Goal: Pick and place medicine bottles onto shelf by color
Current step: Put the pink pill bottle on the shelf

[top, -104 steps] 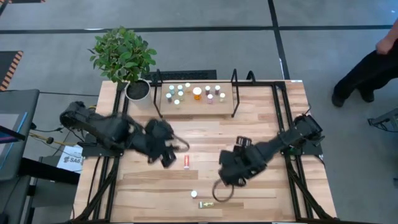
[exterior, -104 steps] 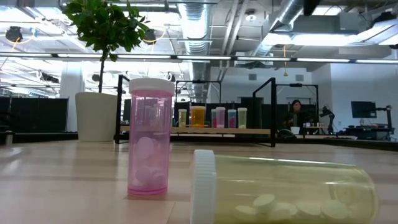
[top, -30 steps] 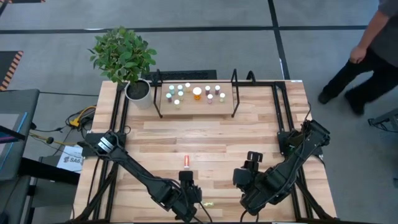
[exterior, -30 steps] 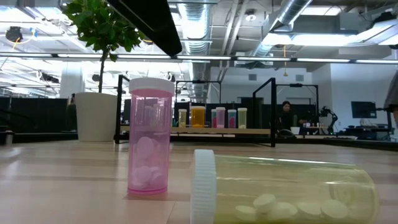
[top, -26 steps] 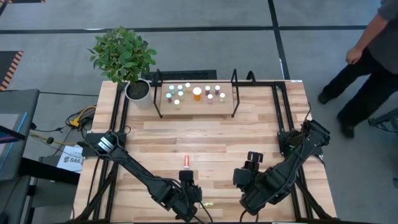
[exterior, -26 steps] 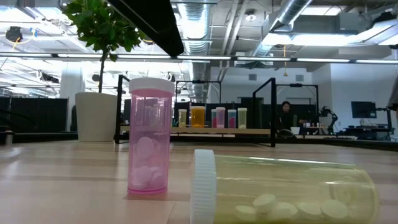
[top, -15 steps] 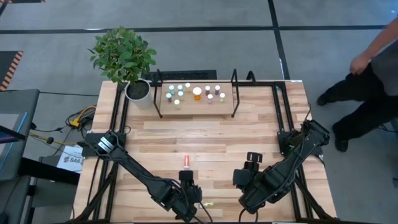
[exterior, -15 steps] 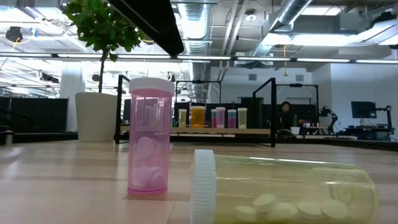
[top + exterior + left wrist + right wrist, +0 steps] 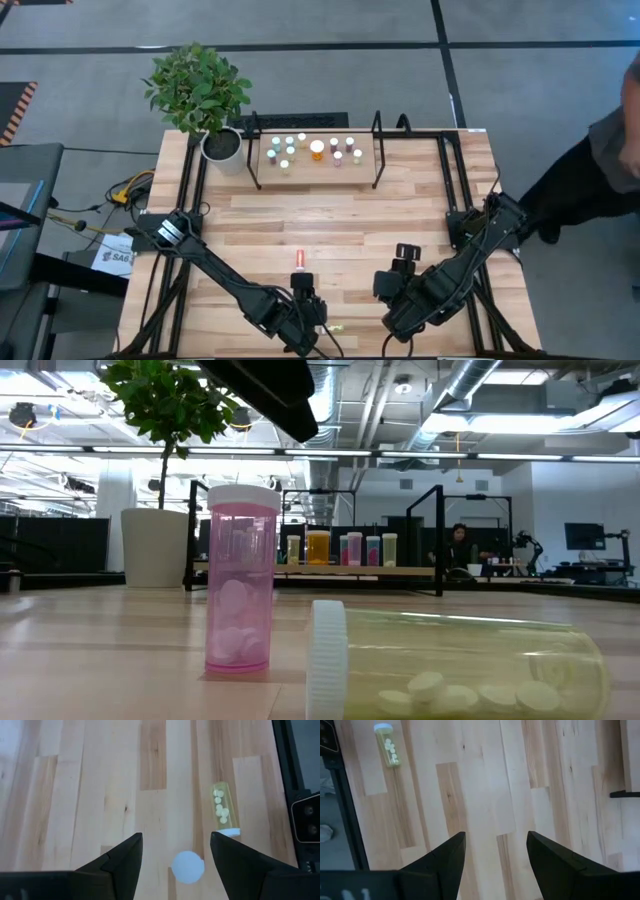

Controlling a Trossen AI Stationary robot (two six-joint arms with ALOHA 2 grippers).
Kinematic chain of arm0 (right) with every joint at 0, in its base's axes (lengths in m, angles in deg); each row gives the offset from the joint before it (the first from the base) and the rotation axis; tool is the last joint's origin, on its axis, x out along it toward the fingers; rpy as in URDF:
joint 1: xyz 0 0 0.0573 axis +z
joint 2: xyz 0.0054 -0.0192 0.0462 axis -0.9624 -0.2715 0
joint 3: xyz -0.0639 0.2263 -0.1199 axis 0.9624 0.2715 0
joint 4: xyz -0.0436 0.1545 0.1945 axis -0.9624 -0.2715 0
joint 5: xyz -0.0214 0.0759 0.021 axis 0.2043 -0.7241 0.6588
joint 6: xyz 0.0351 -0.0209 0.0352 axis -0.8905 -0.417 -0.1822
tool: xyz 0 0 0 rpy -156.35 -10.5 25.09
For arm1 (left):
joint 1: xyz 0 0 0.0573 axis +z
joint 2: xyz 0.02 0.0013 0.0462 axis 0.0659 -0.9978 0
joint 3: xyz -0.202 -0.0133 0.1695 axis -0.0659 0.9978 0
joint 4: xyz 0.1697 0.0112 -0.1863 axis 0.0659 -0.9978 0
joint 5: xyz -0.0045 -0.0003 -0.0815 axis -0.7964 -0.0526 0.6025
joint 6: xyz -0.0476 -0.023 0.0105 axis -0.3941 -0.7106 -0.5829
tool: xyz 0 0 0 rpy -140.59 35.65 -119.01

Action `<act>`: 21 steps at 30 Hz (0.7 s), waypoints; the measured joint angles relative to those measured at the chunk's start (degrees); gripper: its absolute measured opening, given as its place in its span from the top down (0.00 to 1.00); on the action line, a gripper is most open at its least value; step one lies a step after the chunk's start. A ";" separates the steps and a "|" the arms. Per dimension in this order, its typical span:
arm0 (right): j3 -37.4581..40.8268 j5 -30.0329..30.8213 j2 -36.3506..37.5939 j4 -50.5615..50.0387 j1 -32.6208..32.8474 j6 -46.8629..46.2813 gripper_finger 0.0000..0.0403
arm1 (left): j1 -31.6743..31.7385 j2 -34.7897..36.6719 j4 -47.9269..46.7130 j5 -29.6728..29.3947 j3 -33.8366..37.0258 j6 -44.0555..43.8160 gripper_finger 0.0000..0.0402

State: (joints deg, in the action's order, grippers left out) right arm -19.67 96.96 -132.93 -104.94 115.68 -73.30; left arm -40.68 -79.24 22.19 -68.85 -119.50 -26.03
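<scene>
Your left tool point(image 9: 172, 851) hung spread above the upright pink bottle point(image 9: 241, 579), whose white cap point(image 9: 188, 867) sat off toward one finger. Closing there risked tipping it into the yellow bottle point(image 9: 222, 810) lying just beside, near the table's front edge. Your right tool point(image 9: 495, 851) waited spread.

Two dark, near-black six-joint arms point(image 9: 215, 272) of jointed tube segments. The left gripper point(image 9: 172, 862) and right gripper point(image 9: 496, 855) each end in two broad, matt black, wedge-shaped fingers point(image 9: 120, 862) with angular, tapering edges.
</scene>
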 joint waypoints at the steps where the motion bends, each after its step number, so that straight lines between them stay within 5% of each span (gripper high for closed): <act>1: 0.00 0.02 0.00 0.18 -0.02 0.00 0.42 | 0.00 0.00 -0.08 0.00 0.00 0.04 0.45; 21: 0.07 0.23 -0.20 1.87 -0.07 0.00 0.42 | -0.28 -2.73 1.76 2.36 -0.01 -0.20 0.45</act>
State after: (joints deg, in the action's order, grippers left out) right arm -19.61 97.18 -133.13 -103.07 115.61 -73.30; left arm -40.97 -81.97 23.96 -66.49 -119.50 -26.23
